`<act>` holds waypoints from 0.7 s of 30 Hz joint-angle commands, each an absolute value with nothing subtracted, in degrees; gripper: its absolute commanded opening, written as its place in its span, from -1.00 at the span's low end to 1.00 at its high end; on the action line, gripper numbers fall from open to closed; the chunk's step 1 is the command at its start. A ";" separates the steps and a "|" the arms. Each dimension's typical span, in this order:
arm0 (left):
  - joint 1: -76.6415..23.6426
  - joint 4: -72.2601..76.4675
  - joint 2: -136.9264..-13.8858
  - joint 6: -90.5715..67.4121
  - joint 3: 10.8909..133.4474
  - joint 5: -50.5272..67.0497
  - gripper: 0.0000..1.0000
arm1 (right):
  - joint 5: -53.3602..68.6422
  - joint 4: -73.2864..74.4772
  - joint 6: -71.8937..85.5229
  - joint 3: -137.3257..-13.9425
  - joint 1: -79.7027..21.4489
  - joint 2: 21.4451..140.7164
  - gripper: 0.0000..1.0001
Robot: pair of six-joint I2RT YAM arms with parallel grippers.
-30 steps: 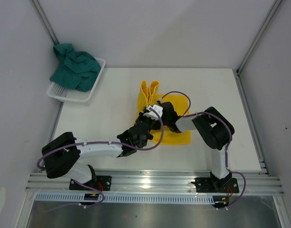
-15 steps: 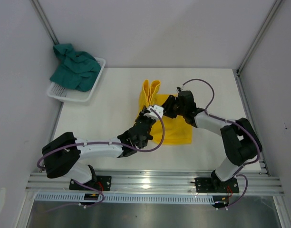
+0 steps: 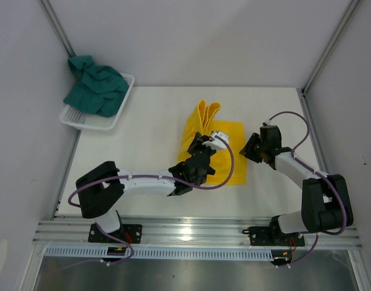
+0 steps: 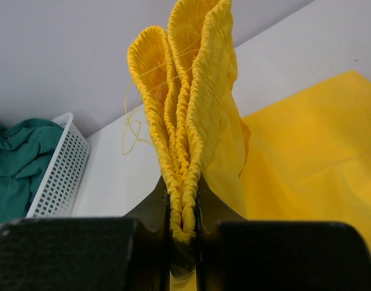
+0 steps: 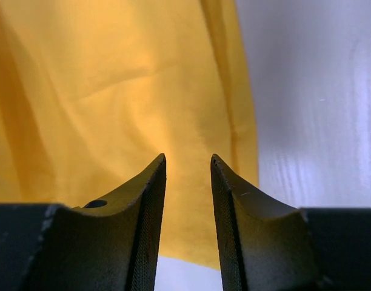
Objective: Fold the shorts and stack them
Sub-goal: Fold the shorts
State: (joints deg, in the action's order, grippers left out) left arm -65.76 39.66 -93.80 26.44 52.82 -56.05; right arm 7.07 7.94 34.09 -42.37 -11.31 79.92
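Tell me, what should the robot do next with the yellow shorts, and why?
Probably lower the left gripper and lay the waistband flat. It is shut on the shorts' bunched waistband, held upright, while the right gripper is open at their edge, holding nothing.

We see a white tabletop (image 3: 143, 115) enclosed by plain pale grey walls (image 3: 203, 42), with slanting aluminium posts (image 3: 57, 27) running up the two far corners. A white plastic mesh basket (image 3: 82, 121) sits at the tabletop's far left corner, and the left wrist view shows its gridded side (image 4: 55, 176) close to the wall. Along the near edge runs a silvery metal rail (image 3: 197, 230).
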 commanded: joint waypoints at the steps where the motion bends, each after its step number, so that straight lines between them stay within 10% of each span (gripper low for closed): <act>1: -66.62 37.81 -96.05 27.51 58.27 -57.83 -1.00 | 6.41 9.49 30.85 -42.01 -9.76 81.64 -0.24; 21: -74.79 48.24 -113.46 44.90 71.27 -64.07 -1.00 | 4.75 8.09 31.20 -42.63 -9.76 90.35 -0.45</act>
